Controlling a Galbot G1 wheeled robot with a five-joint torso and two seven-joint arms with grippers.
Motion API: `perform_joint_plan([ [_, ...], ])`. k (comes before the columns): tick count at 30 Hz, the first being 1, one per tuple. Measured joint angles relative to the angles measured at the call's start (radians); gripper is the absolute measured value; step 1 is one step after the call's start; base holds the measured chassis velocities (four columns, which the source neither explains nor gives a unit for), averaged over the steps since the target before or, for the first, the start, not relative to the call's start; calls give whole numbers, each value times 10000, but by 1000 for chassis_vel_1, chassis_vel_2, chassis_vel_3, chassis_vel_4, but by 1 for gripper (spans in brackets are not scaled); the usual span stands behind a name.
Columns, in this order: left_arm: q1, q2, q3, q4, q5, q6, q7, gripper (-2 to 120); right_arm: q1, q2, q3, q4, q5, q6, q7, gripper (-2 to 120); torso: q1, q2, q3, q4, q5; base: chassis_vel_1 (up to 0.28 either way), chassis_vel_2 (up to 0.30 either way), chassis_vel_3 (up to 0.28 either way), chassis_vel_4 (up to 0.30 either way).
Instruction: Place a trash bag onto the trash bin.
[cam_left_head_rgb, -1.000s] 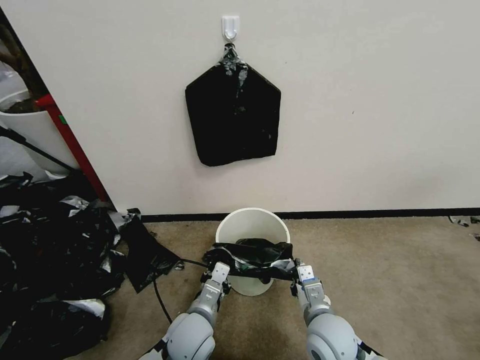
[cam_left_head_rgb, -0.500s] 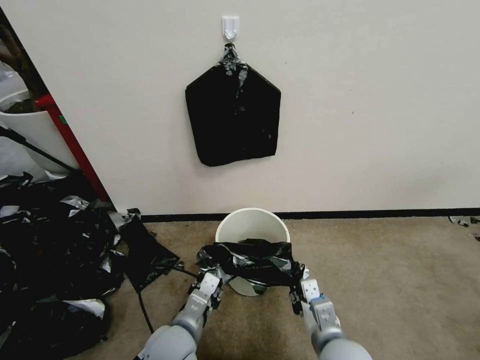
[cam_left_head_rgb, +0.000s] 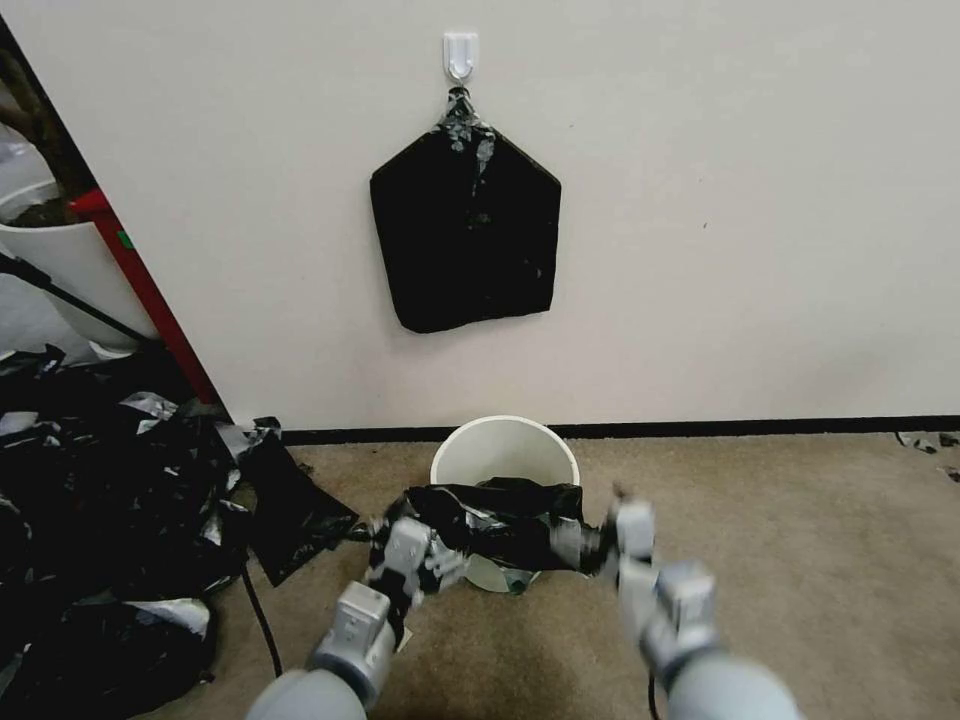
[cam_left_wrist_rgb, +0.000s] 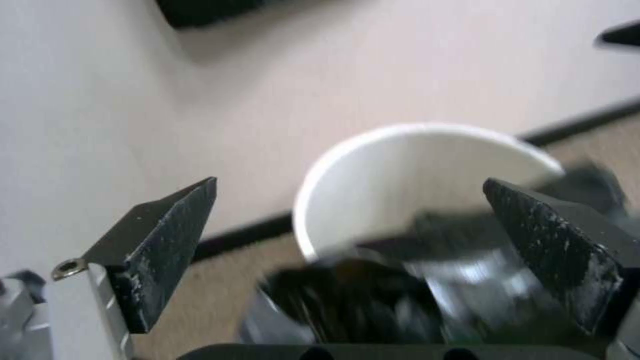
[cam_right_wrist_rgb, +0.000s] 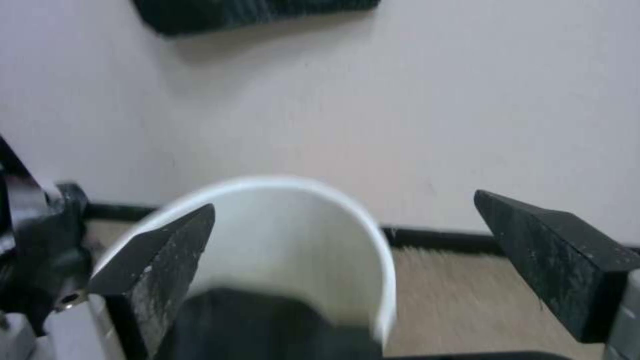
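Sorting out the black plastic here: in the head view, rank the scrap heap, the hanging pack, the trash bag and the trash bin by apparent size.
1. scrap heap, though nearer the camera
2. hanging pack
3. trash bag and trash bin: too alike, since the bag hides the bin's front

Camera positions: one head, two wrists.
Head looks forward and down at the beige wall (cam_left_head_rgb: 750, 200); both wrist cameras sit close, facing the same small round cream-white plastic bin (cam_left_head_rgb: 505, 450) (cam_left_wrist_rgb: 400, 175) (cam_right_wrist_rgb: 293, 235).

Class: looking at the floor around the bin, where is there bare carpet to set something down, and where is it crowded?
Bare carpet lies right of the trash bin, bordered by the baseboard. Left is crowded: a heap of black plastic scraps and a cable. The trash bag drapes the bin's near side.
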Motion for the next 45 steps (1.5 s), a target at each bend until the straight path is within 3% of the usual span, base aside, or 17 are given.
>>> perform_joint_plan([
  [3, -40, -294, -159, 38, 27, -73, -21, 100, 1027, 10, 35, -838, 912, -577, -278, 100, 0, 0, 1, 0, -2, 0, 0, 0, 0],
  [4, -18, -475, -238, 41, 42, -89, -80, 100, 1722, 33, 3, -1682, 1305, -843, -601, 100, 0, 0, 1, 0, 0, 0, 0, 0, 0],
  [7, 101, -730, -313, 28, 61, -91, -170, 100, 2603, 86, -64, -2812, 1417, -1375, -1541, 100, 0, -1, 3, -1, 3, 0, 0, 0, 0],
  [8, 209, -870, -370, -2, 80, -91, -207, 100, 3196, 144, -59, -3495, 1272, -2050, -2513, 100, 0, -1, 2, 0, 2, 0, 0, 0, 0],
  [10, 299, -1009, -482, -37, 86, -90, -232, 100, 3895, 264, -94, -4358, 624, -2521, -3825, 100, 0, 0, 2, 0, 0, 0, 0, 0, 0],
  [13, 336, -1065, -641, -41, 85, -90, -270, 100, 4521, 437, -289, -5196, 14, -2604, -4628, 100, 0, -1, 2, -2, -2, 0, 0, 0, 0],
  [19, 320, -1033, -831, 88, 64, -90, -359, 100, 5217, 824, -739, -6258, -563, -2606, -4825, 99, 0, 0, 2, -1, -1, 0, 0, 0, 0],
  [22, 147, -1015, -901, 310, 29, -70, -398, 100, 5564, 1139, -1134, -7061, -1309, -2601, -4975, 84, 0, -1, 1, -2, -1, 0, 0, 0, 0],
  [28, -30, -1110, -831, 448, 16, -51, -399, 100, 5616, 1312, -1284, -7422, -1527, -2425, -4966, 64, 0, -1, 1, -2, -1, 0, 0, 0, 0],
  [31, -68, -1178, -796, 537, 16, -51, -401, 100, 5562, 1308, -1397, -7392, -1351, -2280, -4570, 50, 0, -1, 0, -2, -1, 0, 0, 0, 0],
  [37, -76, -1168, -809, 559, 16, -84, -419, 100, 5329, 1263, -1487, -7072, -730, -2266, -3495, 34, 0, -1, 0, -2, -1, 0, 0, 0, 0],
  [40, -60, -1159, -811, 559, 16, -137, -485, 100, 4812, 1188, -1630, -6428, 413, -1982, -1468, 18, 0, -1, 0, 0, 0, 0, 0, 0, 0],
  [41, -60, -1159, -811, 559, 16, -137, -485, 100, 4812, 1188, -1630, -6428, 413, -1982, -1468, 18, 0, -1, 0, 0, 0, 0, 0, 0, 0],
  [45, -53, -1168, -761, 580, 15, -228, -588, 100, 3597, 1142, -1700, -4856, 2154, -871, 1725, 7, 0, 0, -1, -2, 1, 0, 0, 0, 0],
])
